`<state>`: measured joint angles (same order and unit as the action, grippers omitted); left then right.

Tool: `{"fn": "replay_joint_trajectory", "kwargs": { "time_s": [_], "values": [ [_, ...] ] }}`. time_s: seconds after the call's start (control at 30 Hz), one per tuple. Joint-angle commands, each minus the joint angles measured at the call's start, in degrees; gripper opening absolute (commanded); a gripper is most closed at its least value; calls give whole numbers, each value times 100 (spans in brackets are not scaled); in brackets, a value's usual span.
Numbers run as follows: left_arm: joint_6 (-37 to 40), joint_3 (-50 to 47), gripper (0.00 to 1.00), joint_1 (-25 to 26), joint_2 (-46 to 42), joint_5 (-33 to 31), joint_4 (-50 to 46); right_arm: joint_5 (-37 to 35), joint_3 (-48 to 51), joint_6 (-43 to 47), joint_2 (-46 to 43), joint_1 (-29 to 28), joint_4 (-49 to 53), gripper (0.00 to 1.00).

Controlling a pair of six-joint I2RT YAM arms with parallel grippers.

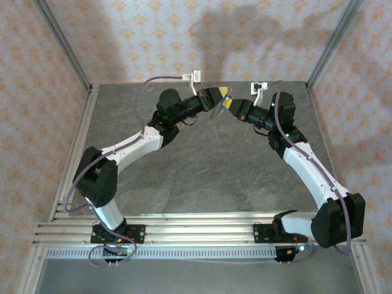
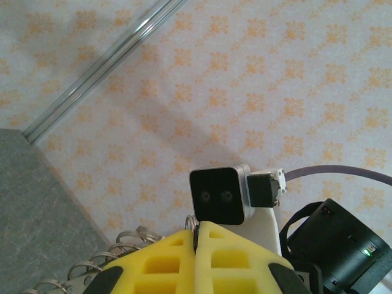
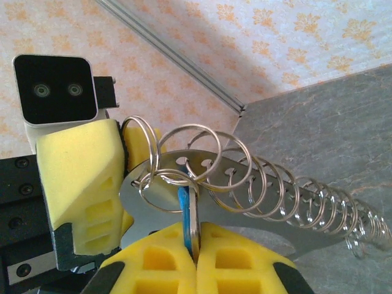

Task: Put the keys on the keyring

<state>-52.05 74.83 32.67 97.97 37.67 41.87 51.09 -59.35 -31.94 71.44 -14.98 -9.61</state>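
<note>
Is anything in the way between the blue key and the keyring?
No, nothing visible. The key, pinched by the right gripper, seems to touch a loop of the keyring that the left gripper holds.

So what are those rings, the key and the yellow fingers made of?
Rings: bare metal wire, likely steel; silvery with bright glints. Key: the blue head looks like plastic or a painted coating, hard to tell which; a shiny silvery metal edge sits beside it. Yellow fingers: matte, with moulded hollow pockets, so probably plastic or firm foam.
</note>
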Motion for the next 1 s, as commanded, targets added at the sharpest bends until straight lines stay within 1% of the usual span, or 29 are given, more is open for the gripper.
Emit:
{"fn": "replay_joint_trajectory", "kwargs": {
  "time_s": [0.0, 0.1, 0.27, 0.5, 0.73, 0.97],
  "values": [
    [258, -105, 0, 109, -334, 131, 614, 41, 69, -114, -118, 65, -295, 0],
    [404, -261, 0, 123, -456, -49, 801, 69, 73, -184, -121, 63, -366, 0],
    [657, -558, 0, 204, -561, -492, 1469, 137, 47, -295, -95, 59, -472, 0],
    [941, -519, 0, 413, -399, -810, 2088, 233, -208, -313, -43, 59, -424, 0],
    [885, -409, 0, 465, -149, -1002, 2559, 366, -511, -221, -22, 64, -219, 0],
    [745, -355, 0, 464, 20, -1130, 2643, 594, -569, -197, -116, -53, -169, 0]
  ]
}}
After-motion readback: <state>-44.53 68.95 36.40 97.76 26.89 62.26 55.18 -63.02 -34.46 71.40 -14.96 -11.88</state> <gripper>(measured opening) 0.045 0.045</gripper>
